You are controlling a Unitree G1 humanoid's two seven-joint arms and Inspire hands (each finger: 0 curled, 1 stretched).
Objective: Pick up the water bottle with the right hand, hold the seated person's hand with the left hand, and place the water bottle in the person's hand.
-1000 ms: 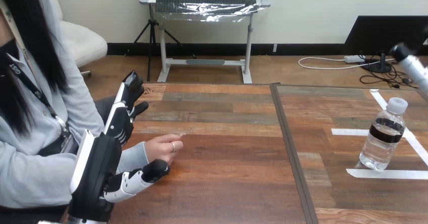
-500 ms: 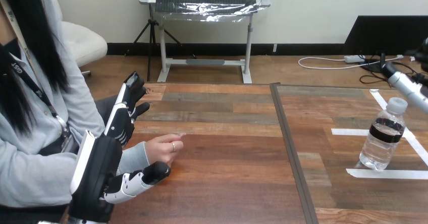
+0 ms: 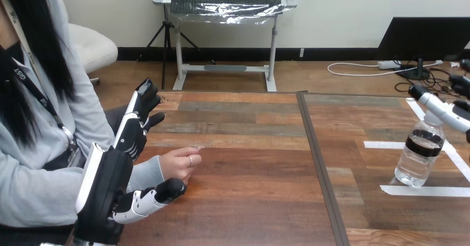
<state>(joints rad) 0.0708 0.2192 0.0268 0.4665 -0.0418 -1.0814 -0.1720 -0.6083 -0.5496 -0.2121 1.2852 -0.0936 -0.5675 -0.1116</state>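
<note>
The step in hand, as I judge it, is the reach for the water bottle point(image 3: 419, 158). It stands upright at the right end of the wooden table point(image 3: 249, 201), inside white tape marks point(image 3: 424, 190), well apart from the person. The right hand point(image 3: 440, 108) comes in from the view's right edge and lies across the bottle's top, covering the cap. It has no hold on the bottle, and I cannot tell how far open it is.

The left hand point(image 3: 106, 188) is at the table's left, alongside the person's forearm. Its fingers point(image 3: 136, 121) are straight and point away along the far side of the grey sleeve point(image 3: 145, 173). Its thumb point(image 3: 159, 193) reaches out on the near side, just below the wrist. It brackets the wrist but is not closed on it. The person's hand point(image 3: 178, 164) rests loosely curled on the wood, holding nothing.

To do the reach well, the right hand should probably drop from cap height to the bottle's body and close round it at or just below the dark label band point(image 3: 424, 145). A tall, clear bottle like this likely tips with a nudge at the top, so a level approach from the side seems safer than pressing down. The hold should be firm enough not to slip, yet not crush the thin wall. The lift should go straight up before any move left.
</note>
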